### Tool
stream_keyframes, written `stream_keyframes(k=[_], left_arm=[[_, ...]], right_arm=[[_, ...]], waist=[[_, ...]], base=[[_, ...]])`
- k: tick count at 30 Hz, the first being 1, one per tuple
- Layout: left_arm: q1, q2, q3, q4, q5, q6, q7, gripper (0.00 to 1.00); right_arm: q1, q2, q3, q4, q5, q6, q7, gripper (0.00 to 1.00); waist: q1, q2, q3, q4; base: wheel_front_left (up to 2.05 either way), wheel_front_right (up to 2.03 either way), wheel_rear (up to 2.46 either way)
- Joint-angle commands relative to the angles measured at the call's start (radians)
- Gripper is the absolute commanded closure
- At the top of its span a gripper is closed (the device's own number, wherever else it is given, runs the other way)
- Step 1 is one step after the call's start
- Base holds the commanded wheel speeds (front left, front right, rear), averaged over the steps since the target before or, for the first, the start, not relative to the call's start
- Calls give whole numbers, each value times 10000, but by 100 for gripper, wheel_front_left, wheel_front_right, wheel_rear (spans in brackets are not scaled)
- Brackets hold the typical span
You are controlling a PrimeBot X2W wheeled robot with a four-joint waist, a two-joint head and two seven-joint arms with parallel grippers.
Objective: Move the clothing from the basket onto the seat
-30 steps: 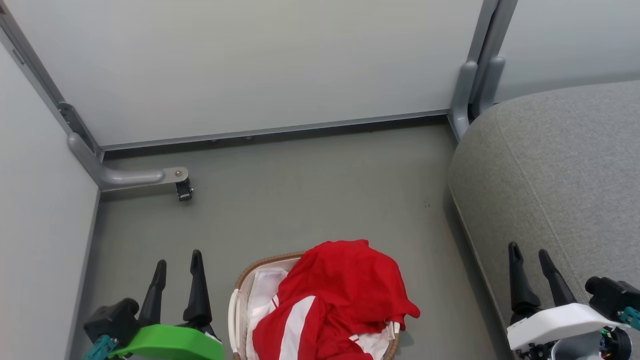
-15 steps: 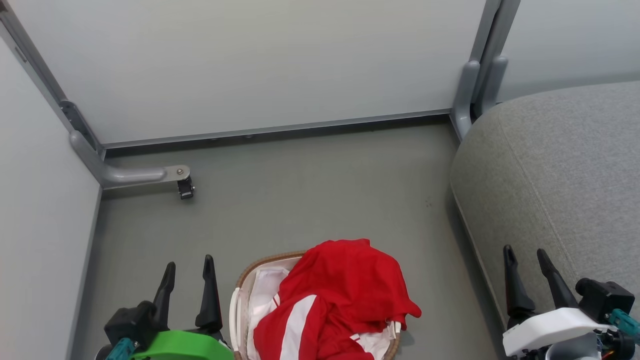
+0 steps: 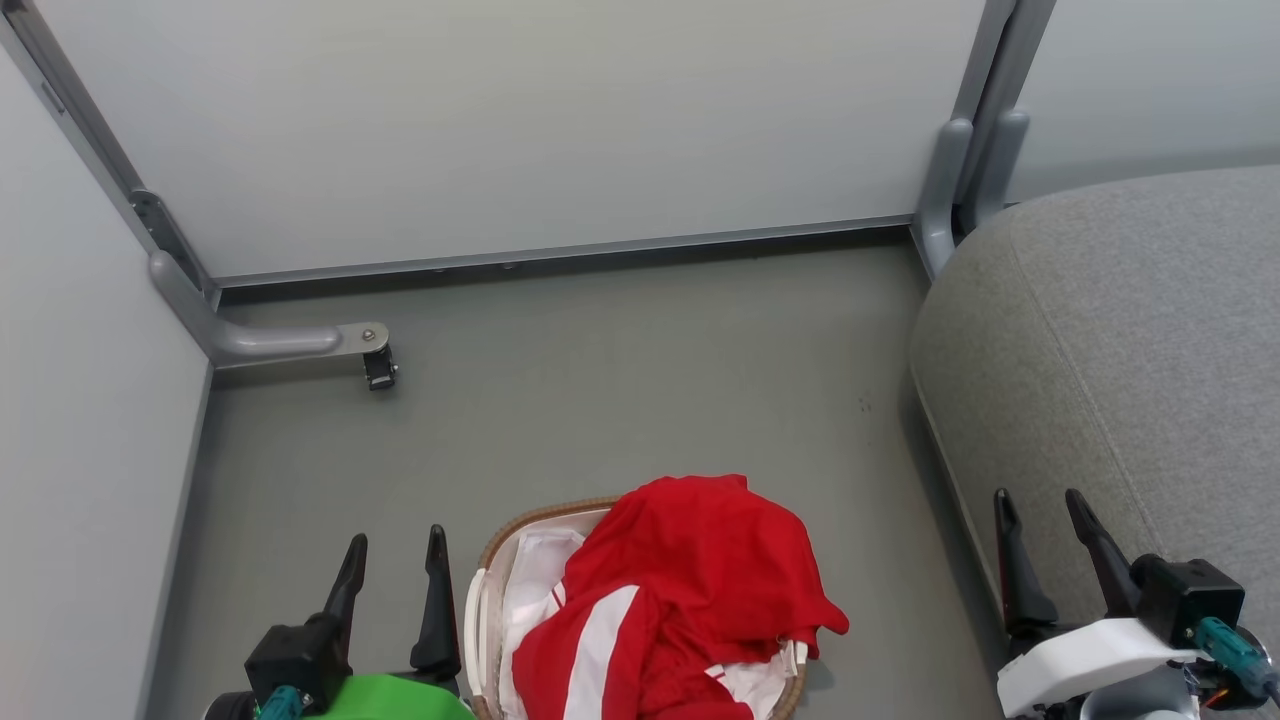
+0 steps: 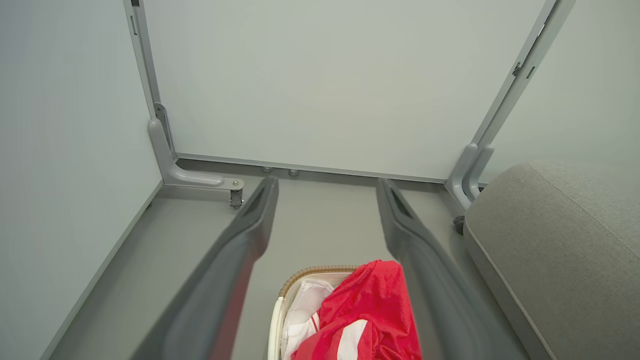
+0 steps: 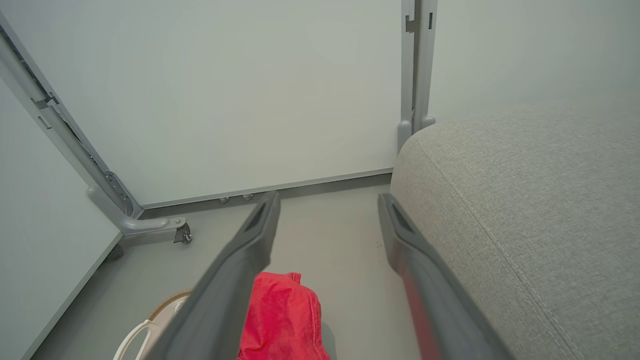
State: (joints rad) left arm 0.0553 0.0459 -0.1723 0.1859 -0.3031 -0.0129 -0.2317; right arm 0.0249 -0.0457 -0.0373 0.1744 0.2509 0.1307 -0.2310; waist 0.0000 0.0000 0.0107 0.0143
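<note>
Soft bright red sports clothing with broad white stripes (image 3: 680,590) lies heaped in a small oval white plastic basket with a brown woven rim (image 3: 535,515) on the grey floor (image 3: 620,400). The left gripper (image 3: 397,536), just beside the basket, and the right gripper (image 3: 1037,495), by the large grey woven-fabric seat (image 3: 1120,350), both stand spread and empty. The best grasp is probably a pinch on a raised red fold, clear of the white cloth liner (image 3: 530,570).

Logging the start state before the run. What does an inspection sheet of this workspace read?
Surface: grey floor.
Job's things: red clothing heaped in the basket, spilling over its rim; seat at right, no clothing on it.
Clutter: nothing seen.
Grippers: left gripper open beside the basket; right gripper open by the seat; both hold nothing.
Cables: nothing seen on the floor.
Surroundings: pale panels on grey frames; a caster.
</note>
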Motion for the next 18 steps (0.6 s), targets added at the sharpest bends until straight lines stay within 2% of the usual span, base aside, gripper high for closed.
stream_keyframes(k=[1, 18], left_arm=[[138, 63, -57, -4, 210, 53, -90, 0], [176, 72, -240, 216, 965, 121, -345, 0]], right_arm=[[-89, -62, -3, -19, -243, 0, -114, 0], [-30, -75, -5, 73, -1147, -1, -358, 0]], waist=[[0, 0, 10, 30], [0, 0, 55, 215]], base=[[0, 0, 0], [0, 0, 0]])
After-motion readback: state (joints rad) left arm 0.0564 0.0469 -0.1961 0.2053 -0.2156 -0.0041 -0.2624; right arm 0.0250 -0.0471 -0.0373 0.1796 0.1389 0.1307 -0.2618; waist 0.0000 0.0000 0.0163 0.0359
